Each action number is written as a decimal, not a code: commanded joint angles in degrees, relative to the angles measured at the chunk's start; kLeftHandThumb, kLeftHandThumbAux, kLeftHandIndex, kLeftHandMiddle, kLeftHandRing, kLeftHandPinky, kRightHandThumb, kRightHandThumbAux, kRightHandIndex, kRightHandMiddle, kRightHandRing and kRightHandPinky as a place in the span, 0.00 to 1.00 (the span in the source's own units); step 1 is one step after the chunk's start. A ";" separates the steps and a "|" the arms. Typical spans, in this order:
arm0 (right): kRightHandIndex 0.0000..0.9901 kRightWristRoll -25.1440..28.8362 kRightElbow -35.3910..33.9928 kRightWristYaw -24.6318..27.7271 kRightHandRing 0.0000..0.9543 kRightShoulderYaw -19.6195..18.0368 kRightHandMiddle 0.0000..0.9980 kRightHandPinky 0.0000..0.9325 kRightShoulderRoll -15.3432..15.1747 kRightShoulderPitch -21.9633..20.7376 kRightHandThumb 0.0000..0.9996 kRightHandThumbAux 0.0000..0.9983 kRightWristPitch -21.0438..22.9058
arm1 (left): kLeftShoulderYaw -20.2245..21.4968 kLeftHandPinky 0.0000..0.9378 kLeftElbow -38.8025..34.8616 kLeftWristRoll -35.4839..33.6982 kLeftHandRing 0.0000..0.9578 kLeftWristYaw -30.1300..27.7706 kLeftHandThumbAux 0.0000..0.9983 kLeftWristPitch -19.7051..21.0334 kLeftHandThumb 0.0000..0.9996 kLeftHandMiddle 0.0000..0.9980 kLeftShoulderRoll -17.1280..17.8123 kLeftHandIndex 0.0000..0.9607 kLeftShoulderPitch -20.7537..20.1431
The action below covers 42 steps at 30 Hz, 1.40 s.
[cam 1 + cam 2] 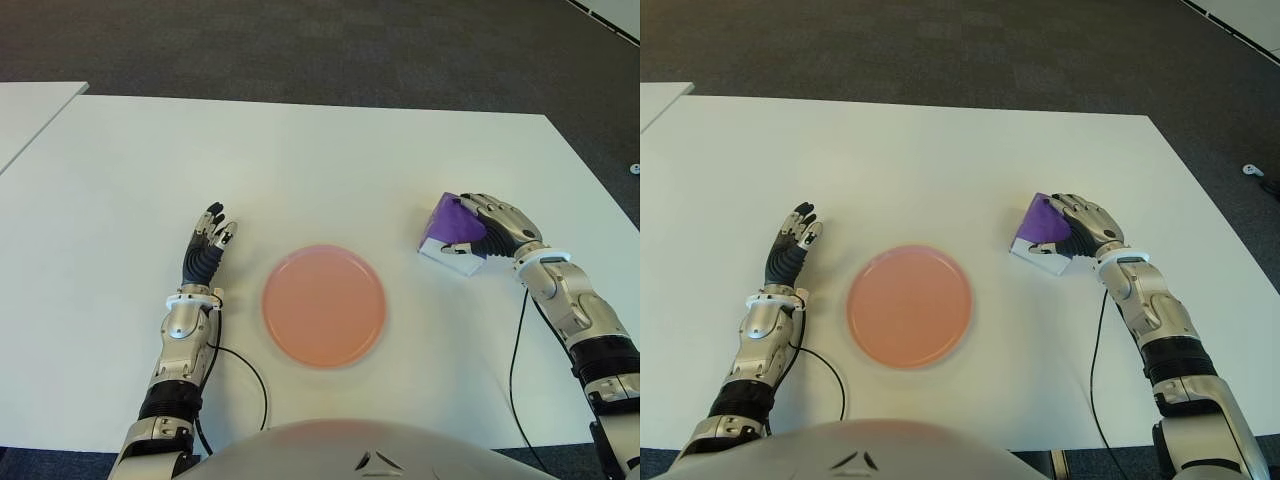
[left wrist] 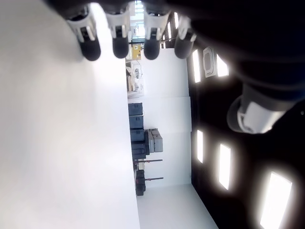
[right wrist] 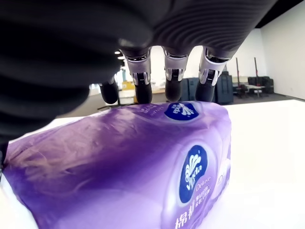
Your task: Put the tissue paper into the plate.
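Two hands of mine show over the white counter [image 1: 330,150], one on each side of the pink plate [image 1: 324,304] that sits in front of me at the middle. My right hand [image 1: 495,228] is at about three o'clock from the plate, set on the purple tissue pack [image 1: 452,232], which lies on the counter well apart from the plate's rim and not in it. In the right wrist view my fingers [image 3: 175,76] curve down over the far edge of the pack, four tips in a row pressing against its upper wrapper, so I take them to be closed around it; the pack's underside, white along the near edge in the eye views, looks to be down on the counter, tilted a little, though I cannot tell for sure whether it is lifted at all. The wrapper is glossy purple with blue oval logos on its top and its side. My left hand [image 1: 205,250] shows at about nine o'clock from the plate, near it but not touching, turned on its side, pointing toward twelve o'clock. In the left wrist view its fingers [image 2: 120,43] stretch out straight and loose side by side, holding nothing. A thin black cable [image 1: 245,372] runs across the counter from my left forearm, and another trails by my right forearm. Beyond the counter's far edge lies dark carpet [image 1: 300,40].
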 commanded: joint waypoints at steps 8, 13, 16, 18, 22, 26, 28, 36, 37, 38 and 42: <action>0.00 -1.98 4.75 -2.46 0.00 3.95 0.00 0.00 1.42 -1.22 0.16 0.43 -1.35 | -0.18 0.00 1.21 0.87 0.00 0.08 0.45 1.64 0.00 0.00 0.78 0.00 2.16; 0.00 -2.46 7.02 -3.77 0.00 5.87 0.00 0.00 2.11 -1.52 0.15 0.42 -1.85 | -0.01 0.00 1.27 0.86 0.00 0.55 0.45 1.60 0.00 0.00 0.70 0.00 2.17; 0.00 -2.35 7.60 -4.16 0.00 6.56 0.00 0.00 2.15 -1.66 0.14 0.42 -2.09 | 0.10 0.00 1.17 0.74 0.00 0.41 0.45 1.54 0.00 0.00 0.67 0.00 2.28; 0.00 -2.57 8.44 -4.63 0.00 7.33 0.00 0.00 2.37 -1.87 0.14 0.42 -2.34 | 0.11 0.00 1.19 0.60 0.00 0.15 0.46 1.41 0.00 0.00 0.65 0.00 2.30; 0.00 -2.80 9.64 -5.37 0.00 8.49 0.00 0.00 2.53 -2.29 0.13 0.42 -2.83 | 0.10 0.00 1.13 0.50 0.00 -0.03 0.46 1.46 0.00 0.00 0.66 0.00 2.30; 0.00 -2.93 10.23 -6.41 0.00 9.41 0.00 0.00 2.43 -2.41 0.13 0.42 -3.32 | 0.06 0.00 0.96 0.43 0.00 -0.17 0.46 1.49 0.00 0.00 0.65 0.00 2.39; 0.00 -3.17 10.36 -7.32 0.00 9.89 0.00 0.00 2.35 -2.19 0.13 0.42 -3.69 | 0.02 0.00 0.90 0.40 0.00 -0.26 0.46 1.49 0.00 0.00 0.65 0.00 2.46; 0.00 -2.98 10.68 -7.90 0.00 11.18 0.00 0.00 2.33 -1.57 0.13 0.42 -3.90 | -0.18 0.00 0.46 0.70 0.00 -0.19 0.46 1.98 0.00 0.00 0.76 0.00 2.72; 0.00 -2.86 10.58 -7.70 0.00 11.26 0.00 0.00 2.29 -1.50 0.13 0.42 -3.87 | -0.17 0.00 0.33 0.69 0.00 -0.17 0.46 2.08 0.00 0.00 0.75 0.00 2.77; 0.00 -2.81 10.41 -7.61 0.00 11.36 0.00 0.00 2.32 -1.26 0.13 0.42 -3.78 | -0.15 0.00 0.24 0.66 0.00 -0.14 0.46 2.18 0.00 0.00 0.73 0.00 2.79; 0.00 -2.96 9.77 -7.79 0.00 11.82 0.00 0.00 2.51 0.01 0.13 0.43 -3.51 | -0.09 0.00 0.11 0.60 0.00 -0.03 0.46 2.40 0.00 0.00 0.65 0.00 2.81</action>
